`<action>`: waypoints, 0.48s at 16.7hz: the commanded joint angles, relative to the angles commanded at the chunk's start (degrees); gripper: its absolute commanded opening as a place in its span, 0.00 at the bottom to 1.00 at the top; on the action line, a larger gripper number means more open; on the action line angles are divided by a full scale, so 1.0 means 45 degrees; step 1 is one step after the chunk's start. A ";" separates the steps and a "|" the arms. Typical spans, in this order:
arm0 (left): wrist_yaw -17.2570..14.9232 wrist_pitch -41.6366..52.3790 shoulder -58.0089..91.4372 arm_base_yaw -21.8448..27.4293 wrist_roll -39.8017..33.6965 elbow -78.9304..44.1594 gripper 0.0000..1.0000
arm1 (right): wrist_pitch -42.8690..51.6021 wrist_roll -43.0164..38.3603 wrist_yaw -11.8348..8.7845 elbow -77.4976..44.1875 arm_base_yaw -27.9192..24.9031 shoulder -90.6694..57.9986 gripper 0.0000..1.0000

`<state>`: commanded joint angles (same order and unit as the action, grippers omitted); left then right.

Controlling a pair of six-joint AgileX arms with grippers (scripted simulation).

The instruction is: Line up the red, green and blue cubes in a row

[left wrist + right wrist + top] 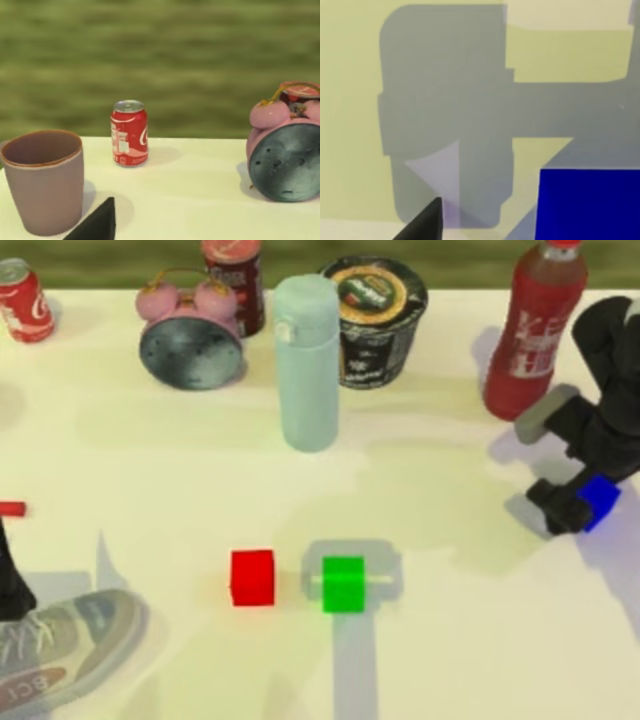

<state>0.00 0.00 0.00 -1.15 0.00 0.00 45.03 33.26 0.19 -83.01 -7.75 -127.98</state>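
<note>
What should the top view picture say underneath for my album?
Right end effector is open at the blue cube; red cube and green cube wait.

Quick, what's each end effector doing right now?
Left end effector: parked at the table's left edge, partly in view.
Right end effector: open at the blue cube, at the table's right side.

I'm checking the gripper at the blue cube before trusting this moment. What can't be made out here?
- Right gripper: in the top view its own body hides how the fingers sit at the blue cube.
- Blue cube: the right wrist view's edge cuts it off.
- Left gripper: only a dark tip shows at the left wrist view's edge.
</note>
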 joint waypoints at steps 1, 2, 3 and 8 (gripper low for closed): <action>0.0000 0.0000 0.0000 0.0000 0.0000 0.0000 1.00 | 0.0000 0.0000 0.0000 0.0000 0.0000 0.0000 0.70; 0.0000 0.0000 0.0000 0.0000 0.0000 0.0000 1.00 | 0.0000 0.0000 0.0000 0.0000 0.0000 0.0000 0.62; 0.0000 0.0000 0.0000 0.0000 0.0000 0.0000 1.00 | 0.0000 0.0000 0.0000 0.0000 0.0000 0.0000 0.55; 0.0000 0.0000 0.0000 0.0000 0.0000 0.0000 1.00 | 0.0000 0.0000 0.0000 0.0000 0.0000 0.0000 0.17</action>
<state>0.00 0.00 0.00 -1.15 0.00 0.00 45.03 33.26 0.19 -83.01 -7.75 -127.98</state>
